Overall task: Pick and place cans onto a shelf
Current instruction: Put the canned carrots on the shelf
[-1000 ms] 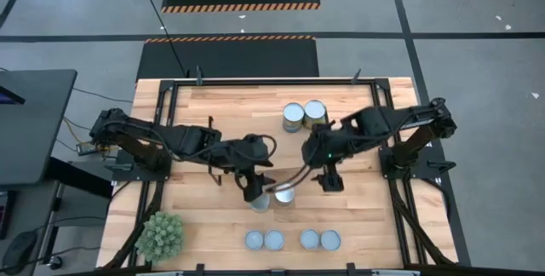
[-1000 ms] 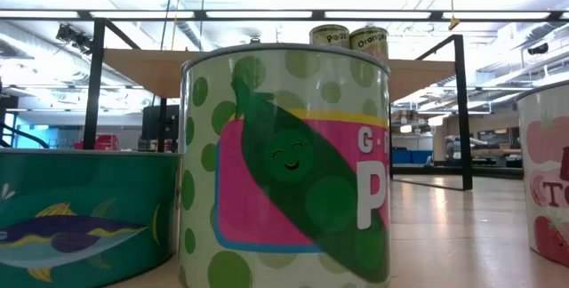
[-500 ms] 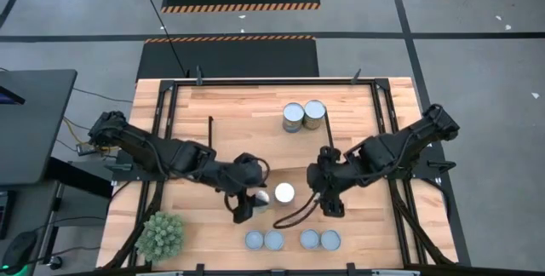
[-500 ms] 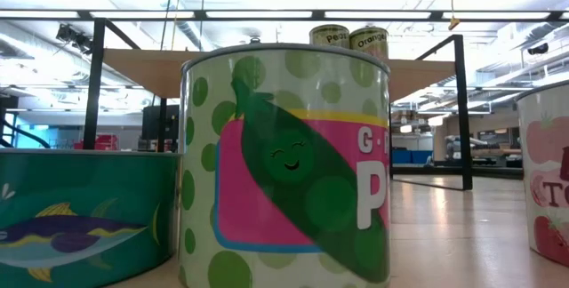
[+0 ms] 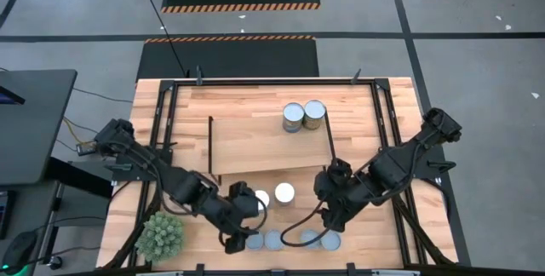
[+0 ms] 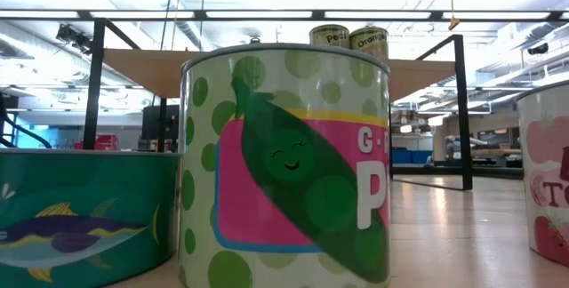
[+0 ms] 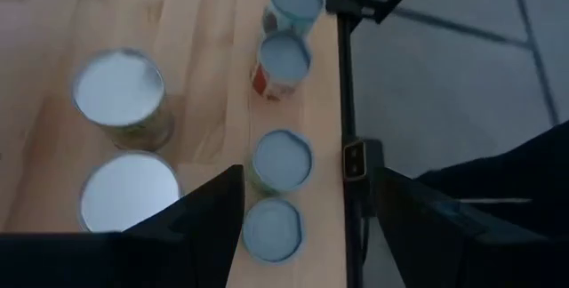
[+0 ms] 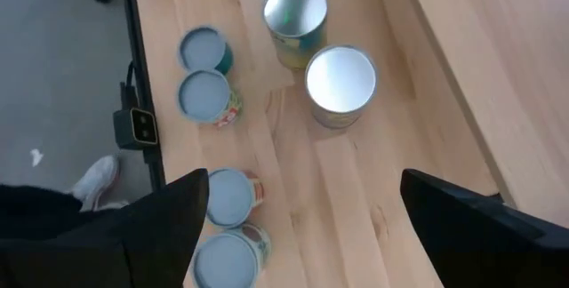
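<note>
Cans: two (image 5: 304,116) already stand on the shelf (image 5: 255,144); two silver-topped ones (image 5: 274,195) sit just in front of the shelf, and four blue-grey ones (image 5: 292,240) line the tabletop's (image 5: 187,114) front edge beyond them. I judge them rigid, light and smooth-sided, so I would grip across the round wall, below the rim. My left hand (image 5: 236,235) hangs apart and empty over the front row; my right hand (image 5: 334,218), fully apart, hovers nearby. The row sits tight to the edge, pairs touching: little finger room. The shelf's left half is free.
</note>
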Robot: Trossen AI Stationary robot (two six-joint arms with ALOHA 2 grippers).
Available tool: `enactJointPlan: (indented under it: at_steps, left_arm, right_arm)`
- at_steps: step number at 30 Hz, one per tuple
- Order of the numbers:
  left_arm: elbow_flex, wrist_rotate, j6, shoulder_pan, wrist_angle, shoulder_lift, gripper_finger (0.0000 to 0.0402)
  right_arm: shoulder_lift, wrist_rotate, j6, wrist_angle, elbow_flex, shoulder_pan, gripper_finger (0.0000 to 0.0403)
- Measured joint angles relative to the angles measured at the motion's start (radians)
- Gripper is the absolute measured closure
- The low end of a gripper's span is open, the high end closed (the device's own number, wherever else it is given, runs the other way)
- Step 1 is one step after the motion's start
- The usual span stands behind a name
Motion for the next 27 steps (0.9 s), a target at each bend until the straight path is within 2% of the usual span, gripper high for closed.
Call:
enactJointPlan:
  at_steps: [5,9,11,14,15,17,20,23,27]
  left_arm:
    - [0.0,-0.003,-0.045,-0.023,-0.045,0.055,0.0152]
    - [0.0,-0.014,-0.168,-0.064,-0.149,0.086,0.015]
    - [0.0,-0.088,-0.227,-0.116,-0.195,0.099,0.0149]
    - [-0.038,-0.28,-0.298,-0.213,-0.2,0.099,0.0155]
    - [-0.064,-0.294,-0.324,-0.229,-0.19,0.098,0.016]
    - [-0.141,-0.262,-0.369,-0.24,-0.149,0.093,0.0169]
    - [-0.262,-0.185,-0.388,-0.218,0.032,0.092,0.0183]
    - [-0.333,-0.148,-0.402,-0.198,0.151,0.092,0.0193]
    - [-0.364,-0.156,-0.481,-0.161,0.111,0.091,0.019]
  right_arm:
    - [0.0,0.027,0.016,-0.001,0.0,0.017,0.0025]
    - [0.0,0.027,0.02,-0.033,0.0,0.025,0.0025]
    - [0.0,0.027,0.037,-0.073,0.0,0.034,0.0025]
    - [0.0,0.029,0.053,-0.098,-0.011,0.044,0.0025]
    - [0.0,0.03,0.053,-0.106,-0.016,0.048,0.0025]
    - [0.0,0.03,0.052,-0.105,-0.024,0.055,0.0025]
    - [0.0,0.034,0.06,-0.093,-0.043,0.059,0.0025]
    - [0.0,0.033,0.07,-0.087,-0.043,0.059,0.0025]
    - [0.0,0.026,0.079,-0.063,-0.043,0.06,0.0025]
